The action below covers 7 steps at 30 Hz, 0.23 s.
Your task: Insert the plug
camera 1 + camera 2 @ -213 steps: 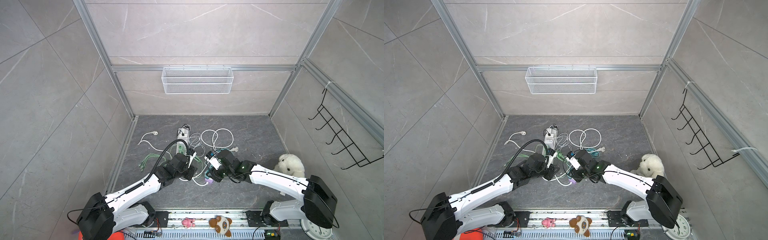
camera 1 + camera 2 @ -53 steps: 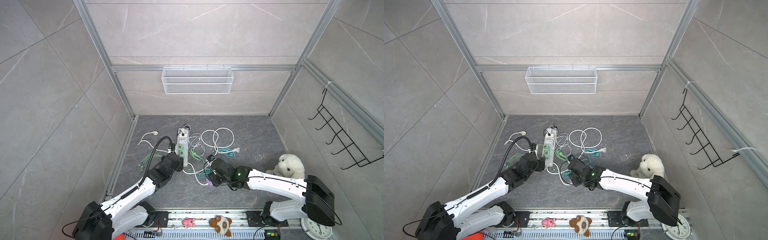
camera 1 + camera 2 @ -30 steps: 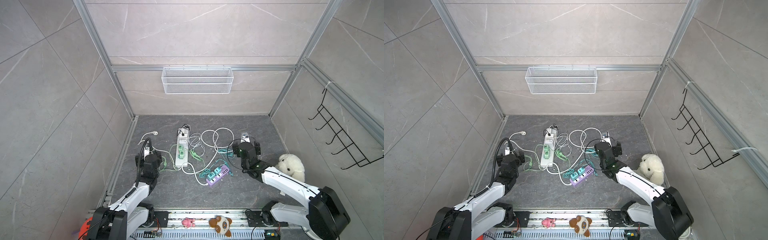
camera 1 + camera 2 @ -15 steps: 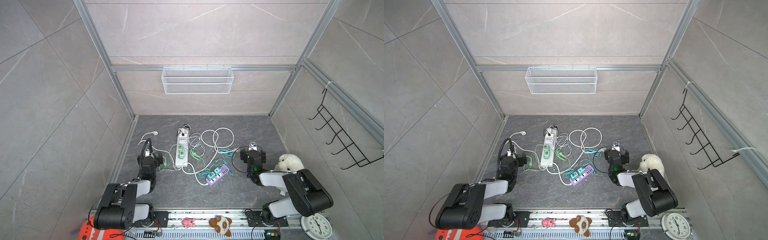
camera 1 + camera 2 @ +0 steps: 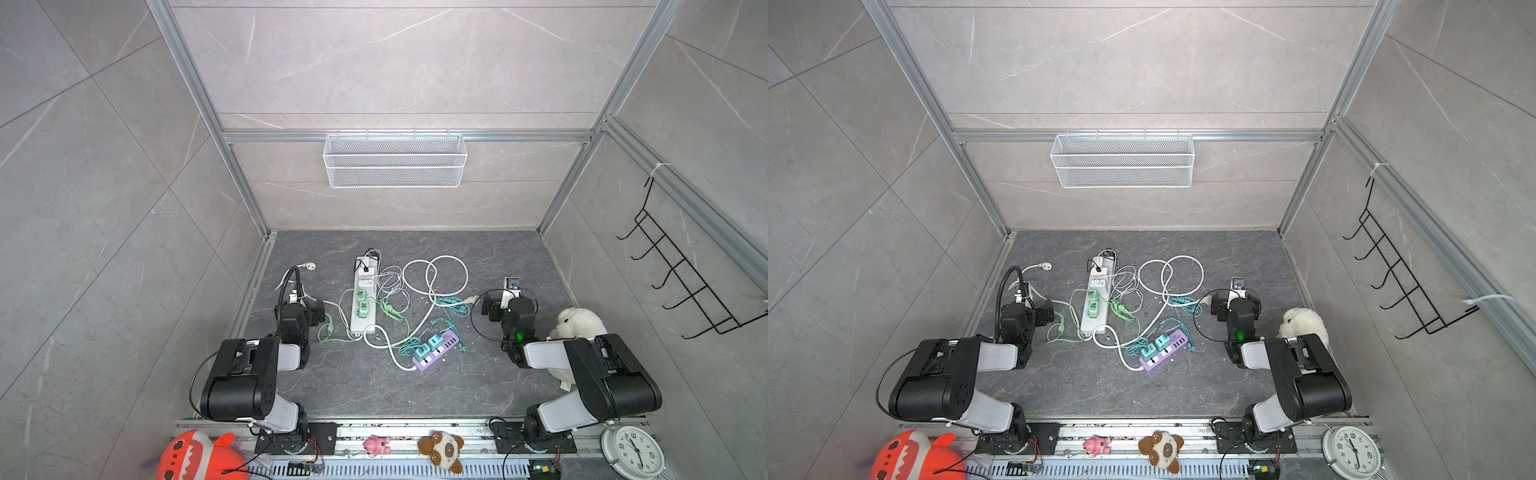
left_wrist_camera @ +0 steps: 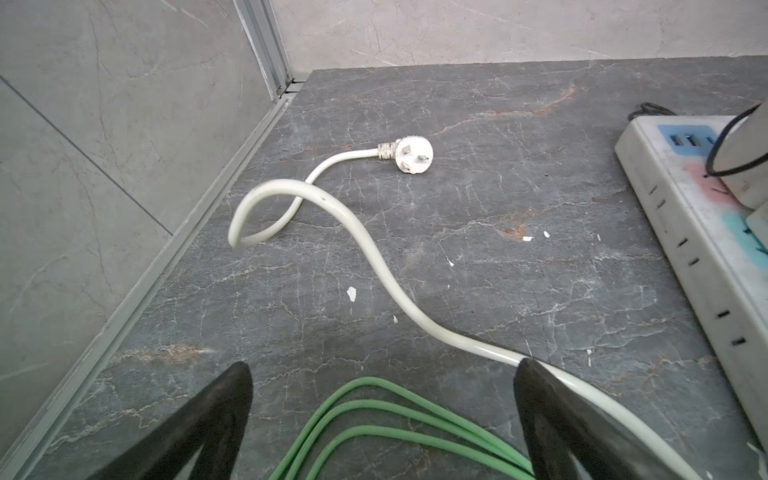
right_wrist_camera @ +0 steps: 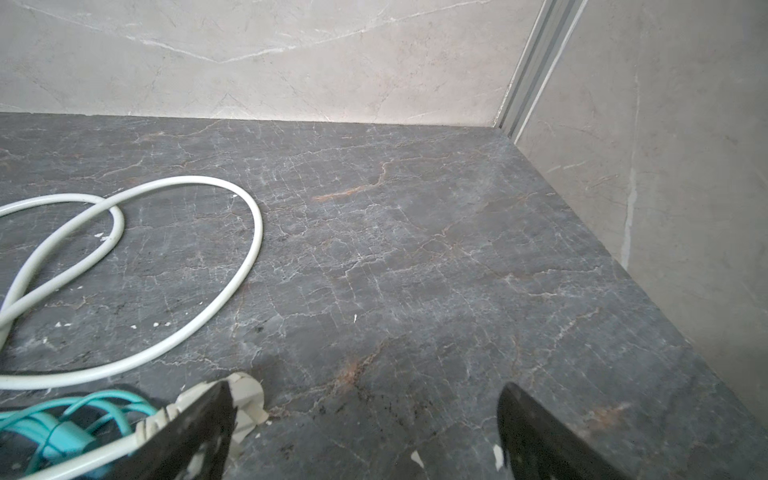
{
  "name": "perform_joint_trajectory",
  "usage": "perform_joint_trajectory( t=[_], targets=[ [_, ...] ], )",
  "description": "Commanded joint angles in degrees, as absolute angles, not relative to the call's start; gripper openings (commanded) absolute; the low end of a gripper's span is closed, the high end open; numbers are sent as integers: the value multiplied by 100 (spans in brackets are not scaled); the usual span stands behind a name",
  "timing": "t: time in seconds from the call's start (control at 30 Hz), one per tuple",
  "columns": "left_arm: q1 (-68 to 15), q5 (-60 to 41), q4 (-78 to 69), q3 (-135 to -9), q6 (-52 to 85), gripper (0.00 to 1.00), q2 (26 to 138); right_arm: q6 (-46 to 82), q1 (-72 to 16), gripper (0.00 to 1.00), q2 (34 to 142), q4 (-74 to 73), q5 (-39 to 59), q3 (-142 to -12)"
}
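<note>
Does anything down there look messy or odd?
Yes. Cables lie tangled between the white power strip and the purple power strip, which sits askew. A white plug lies loose, and white chips dot the floor.

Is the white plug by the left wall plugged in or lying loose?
Loose: white plug lies on the floor, prongs exposed, apart from the white power strip.

I work in a robot test booth, not a home: grey tile walls (image 5: 395,62) framed by aluminium posts (image 5: 196,83), my left arm (image 5: 245,374) and right arm (image 5: 602,378) bolted to a metal rail (image 5: 353,434), a clock (image 5: 633,451) and stuffed toys (image 5: 441,445) beside that rail, and a wire basket (image 5: 395,160) on the wall across from it.
</note>
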<state>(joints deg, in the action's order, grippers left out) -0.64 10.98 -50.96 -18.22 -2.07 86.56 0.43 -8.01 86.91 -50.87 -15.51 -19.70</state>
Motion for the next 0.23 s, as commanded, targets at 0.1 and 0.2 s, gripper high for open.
perform_joint_trajectory(
  t=[0.1, 0.2],
  targets=[
    [-54, 965, -5189, -1890, -101, 100, 8596, 40, -854, 99, 8688, -5178, -1493, -1983],
    [-53, 959, -5183, -1882, -104, 100, 8587, -9, -921, 99, 8700, -5328, -1563, -1927]
  ],
)
